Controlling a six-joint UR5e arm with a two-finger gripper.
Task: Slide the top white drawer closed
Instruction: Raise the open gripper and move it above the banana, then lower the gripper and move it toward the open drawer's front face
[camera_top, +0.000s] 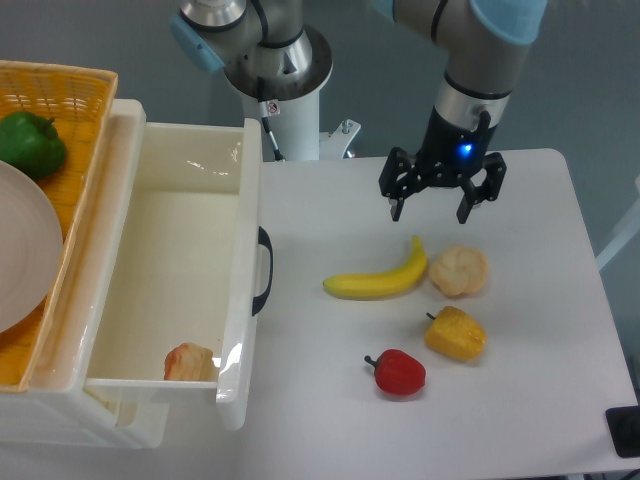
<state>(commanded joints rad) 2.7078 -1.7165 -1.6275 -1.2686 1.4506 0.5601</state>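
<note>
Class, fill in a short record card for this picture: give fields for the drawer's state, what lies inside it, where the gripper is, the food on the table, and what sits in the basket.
drawer state: top white drawer pulled fully open, black handle facing the table
inside drawer: one small pale orange food piece near the front corner
gripper: gripper open, empty, above the table beyond the banana, away from the handle
on table: banana, pale bread-like lump, yellow pepper, red pepper
basket: yellow wicker basket holding a green pepper and a white plate
</note>
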